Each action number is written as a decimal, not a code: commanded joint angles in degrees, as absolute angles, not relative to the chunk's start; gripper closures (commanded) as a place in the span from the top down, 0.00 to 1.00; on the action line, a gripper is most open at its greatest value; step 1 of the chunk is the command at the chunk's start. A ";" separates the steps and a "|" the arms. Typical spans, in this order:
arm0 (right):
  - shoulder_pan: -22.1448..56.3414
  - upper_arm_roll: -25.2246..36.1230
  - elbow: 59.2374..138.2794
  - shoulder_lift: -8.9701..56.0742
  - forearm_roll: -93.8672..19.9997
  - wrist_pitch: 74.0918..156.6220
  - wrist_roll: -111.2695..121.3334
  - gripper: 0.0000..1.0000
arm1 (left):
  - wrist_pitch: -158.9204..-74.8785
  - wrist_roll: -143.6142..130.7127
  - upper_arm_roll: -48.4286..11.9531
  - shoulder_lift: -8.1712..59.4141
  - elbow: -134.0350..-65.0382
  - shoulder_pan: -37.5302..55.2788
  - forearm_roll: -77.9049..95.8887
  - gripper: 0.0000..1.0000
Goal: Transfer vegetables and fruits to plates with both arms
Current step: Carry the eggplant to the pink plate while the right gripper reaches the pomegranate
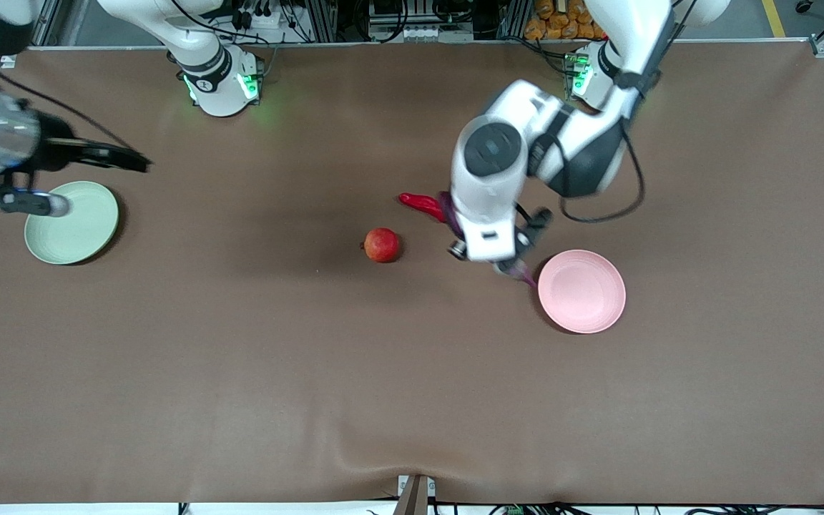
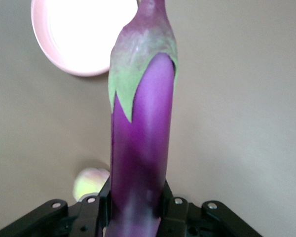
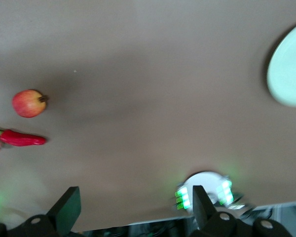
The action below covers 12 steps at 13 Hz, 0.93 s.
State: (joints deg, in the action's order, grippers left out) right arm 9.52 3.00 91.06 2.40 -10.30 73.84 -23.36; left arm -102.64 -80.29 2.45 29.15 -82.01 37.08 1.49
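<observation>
Left claw (image 1: 508, 266) in front view hangs just beside the pink plate (image 1: 582, 291), clamped on the eggplant (image 1: 525, 273), whose purple tip pokes out toward the plate rim; looks like a carry to that plate, not yet over it. Chili pepper (image 1: 423, 204) and pomegranate (image 1: 382, 244) lie on the desk (image 1: 240, 357) toward the right arm's end from it. Right claw (image 1: 108, 155) moves high up near the green plate (image 1: 72, 222), jaws wide, empty.

Left wrist view: eggplant (image 2: 140, 163) pinched low between the fingers (image 2: 170, 207), stem end aimed at pink plate (image 2: 79, 34); yellow-green fruit (image 2: 90, 181) on the desk beside the claw.

Right wrist view: spread fingers (image 3: 69, 205), nothing held; pomegranate (image 3: 28, 102) and chili pepper (image 3: 22, 138) well apart from it, green plate (image 3: 288, 69) at the edge.
</observation>
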 commanded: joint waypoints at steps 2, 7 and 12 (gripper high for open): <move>17.21 3.34 92.28 4.74 -12.48 76.62 -38.03 1.00 | -100.89 -65.69 1.93 32.87 -85.32 29.47 -0.69 0.00; 28.45 3.08 99.03 8.16 -12.22 91.63 -50.94 1.00 | -106.52 -55.82 1.76 32.78 -93.77 19.53 -3.16 0.00; 40.24 3.08 100.28 18.44 -11.87 106.15 -73.63 1.00 | -113.99 -55.63 1.85 37.43 -94.39 17.06 -3.43 0.00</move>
State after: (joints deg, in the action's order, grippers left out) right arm 38.11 2.42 100.60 15.41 -11.55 103.46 -68.33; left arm -111.94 -55.32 2.39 35.98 -94.17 17.58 -2.00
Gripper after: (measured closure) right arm 0.000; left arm 0.630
